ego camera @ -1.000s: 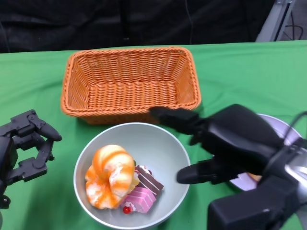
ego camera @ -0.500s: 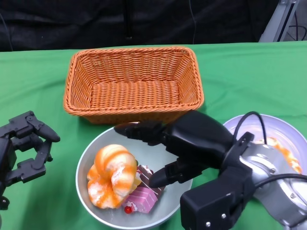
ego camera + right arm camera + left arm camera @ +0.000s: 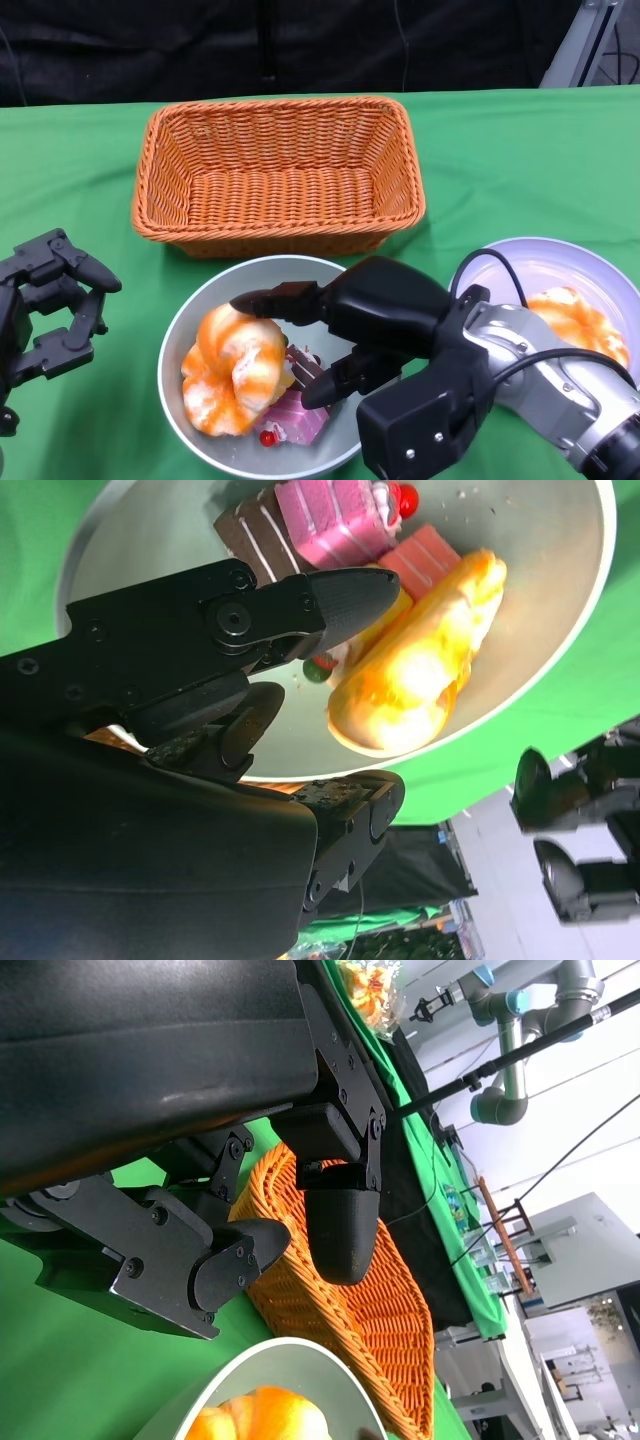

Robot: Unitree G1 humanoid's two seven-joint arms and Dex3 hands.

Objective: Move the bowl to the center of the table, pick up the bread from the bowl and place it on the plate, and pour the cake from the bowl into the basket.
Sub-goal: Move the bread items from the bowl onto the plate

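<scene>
The grey bowl (image 3: 262, 272) sits just in front of the orange wicker basket (image 3: 280, 195). It holds a twisted orange-and-white bread (image 3: 232, 365) and pink and chocolate cake pieces (image 3: 300, 402). My right hand (image 3: 370, 320) reaches into the bowl, fingers spread, one over the bread and the thumb by the cake, gripping nothing. The right wrist view shows the bread (image 3: 420, 675) and cake (image 3: 335, 510) beyond the fingers (image 3: 300, 600). A white plate (image 3: 540, 260) at the right carries another bread (image 3: 575, 322). My left hand (image 3: 45, 310) hovers nearly closed left of the bowl.
Green cloth covers the table. The basket (image 3: 350, 1310) is empty and stands close behind the bowl (image 3: 240, 1375). In the left wrist view, the left hand (image 3: 200, 1160) hangs above the cloth beside them. Dark curtain lies behind the table.
My right hand has moved left and down from the plate side into the bowl, up to the bread. The plate with its bread is uncovered. The left hand has barely moved.
</scene>
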